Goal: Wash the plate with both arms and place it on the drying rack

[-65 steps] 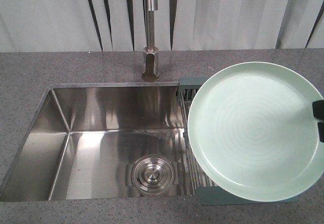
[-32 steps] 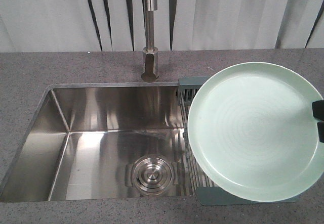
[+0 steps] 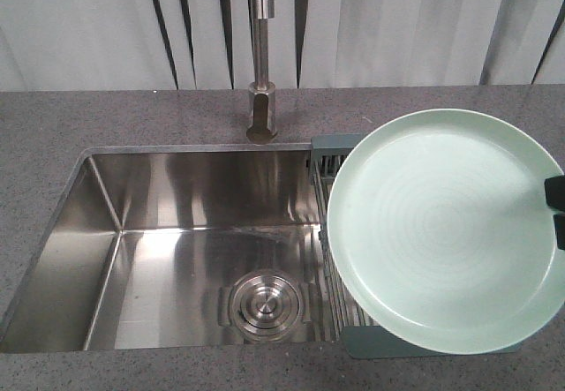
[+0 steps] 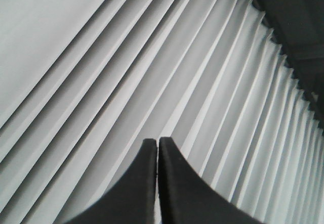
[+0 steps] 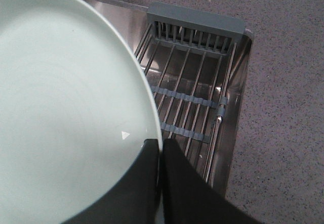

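The right gripper [image 5: 160, 142] is clenched on the rim of the plate [image 5: 66, 107], at the plate's right edge. The plate is held over the drying rack [image 5: 195, 24] and hides most of it in the front view; whether it touches the rods I cannot tell. The rack sits in the right end of the steel sink [image 3: 177, 232]. Behind the sink stands the faucet [image 3: 261, 100] on the grey counter [image 3: 106, 117]. The left gripper [image 4: 157, 142] has its fingers pressed together on nothing and points at the pleated curtain [image 4: 101, 57]
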{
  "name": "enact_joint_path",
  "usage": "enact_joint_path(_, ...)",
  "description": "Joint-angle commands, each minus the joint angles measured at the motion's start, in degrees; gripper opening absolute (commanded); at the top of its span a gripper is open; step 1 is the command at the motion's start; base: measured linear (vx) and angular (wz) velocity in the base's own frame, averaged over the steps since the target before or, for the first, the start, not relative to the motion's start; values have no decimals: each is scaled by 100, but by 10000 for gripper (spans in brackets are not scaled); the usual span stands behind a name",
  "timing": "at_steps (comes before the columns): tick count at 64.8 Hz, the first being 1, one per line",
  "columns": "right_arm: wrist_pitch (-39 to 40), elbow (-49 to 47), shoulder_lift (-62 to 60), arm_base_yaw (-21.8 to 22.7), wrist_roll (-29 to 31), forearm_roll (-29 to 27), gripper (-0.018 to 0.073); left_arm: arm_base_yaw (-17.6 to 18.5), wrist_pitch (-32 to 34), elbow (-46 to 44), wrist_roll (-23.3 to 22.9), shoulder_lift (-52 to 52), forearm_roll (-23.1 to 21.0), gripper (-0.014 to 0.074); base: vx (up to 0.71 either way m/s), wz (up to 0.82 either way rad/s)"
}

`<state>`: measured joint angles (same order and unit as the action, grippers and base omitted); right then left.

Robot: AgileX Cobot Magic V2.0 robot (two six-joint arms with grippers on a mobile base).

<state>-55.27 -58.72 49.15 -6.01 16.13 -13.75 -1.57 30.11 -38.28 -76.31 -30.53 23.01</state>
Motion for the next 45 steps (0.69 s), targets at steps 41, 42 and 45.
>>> enact_joint_path(41, 214, -161, -35, 31, 3, -62, -6, 43, 2443, -2946, -3197, -5667, 3276, 318, 0, 0)
enact_joint_path(42, 214, -161, -35, 31, 3, -62, -6, 43, 2461, -2988, -3226, -5734, 3311, 335, 0, 0)
enact_joint_path(45, 214, -161, -35, 31, 3, -62, -6, 43, 2526, -3137, -3325, -5955, 3457, 387, 0, 0)
